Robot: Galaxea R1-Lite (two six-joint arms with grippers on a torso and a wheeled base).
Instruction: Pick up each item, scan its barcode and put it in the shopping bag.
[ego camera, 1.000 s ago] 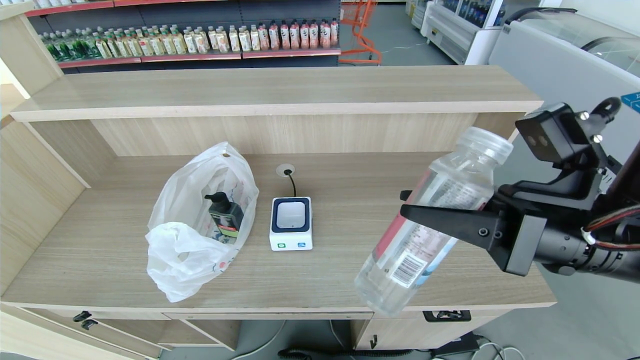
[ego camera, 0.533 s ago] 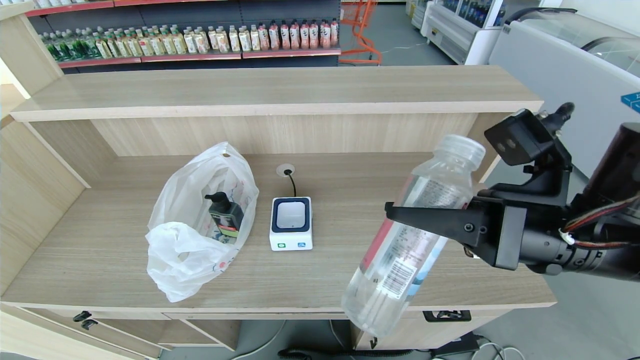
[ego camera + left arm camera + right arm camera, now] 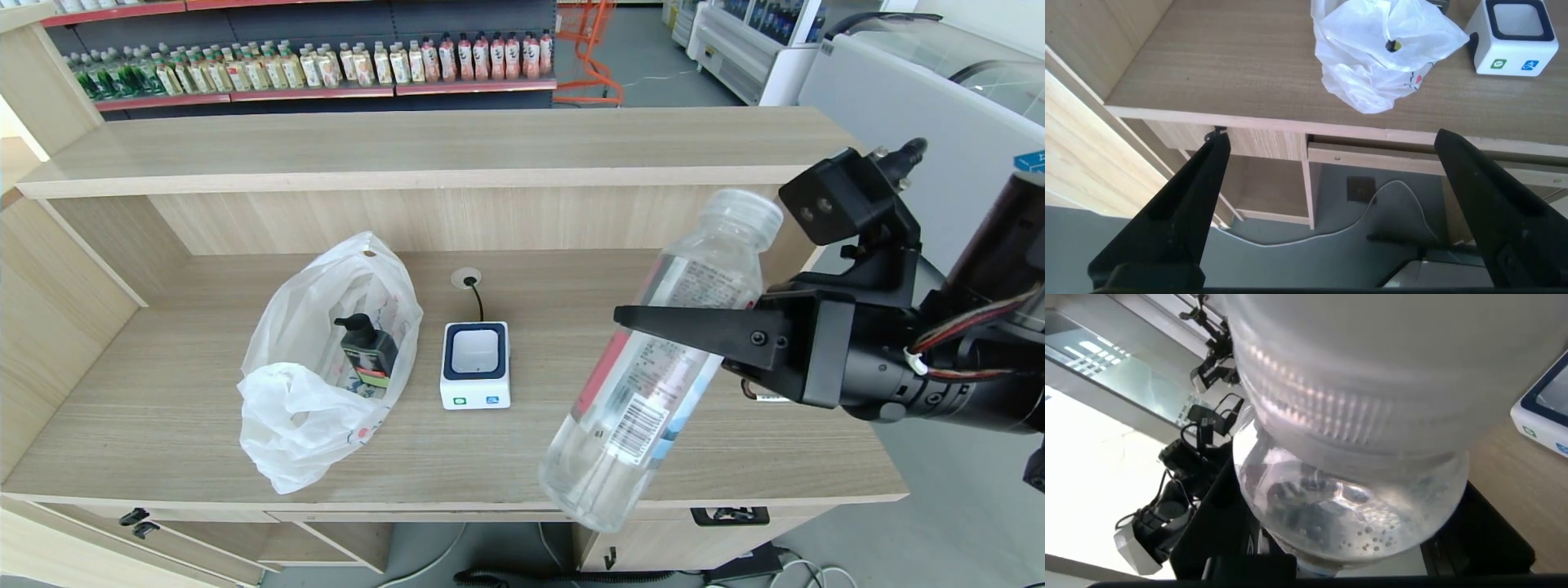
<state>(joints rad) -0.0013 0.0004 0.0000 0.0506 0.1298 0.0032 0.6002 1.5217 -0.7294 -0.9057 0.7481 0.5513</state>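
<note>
Left of the scanner (image 3: 476, 363) and lower, out past the counter (image 3: 163, 408) edge: left gripper (image 3: 1327, 147), spread wide, holding nothing. Just left of the scanner: shopping bag (image 3: 326, 367), mouth open, dark pump bottle (image 3: 367, 353) already inside, so judged one item done. Right of the scanner, raised off the counter: water bottle (image 3: 608, 445), tilted, cap up and away, barcode facing up, not toward the scanner. Clamped at mid-body by the right gripper (image 3: 645, 322), arm roughly level, coming in from the right. Left to do, apparently: scan, then bag.
</note>
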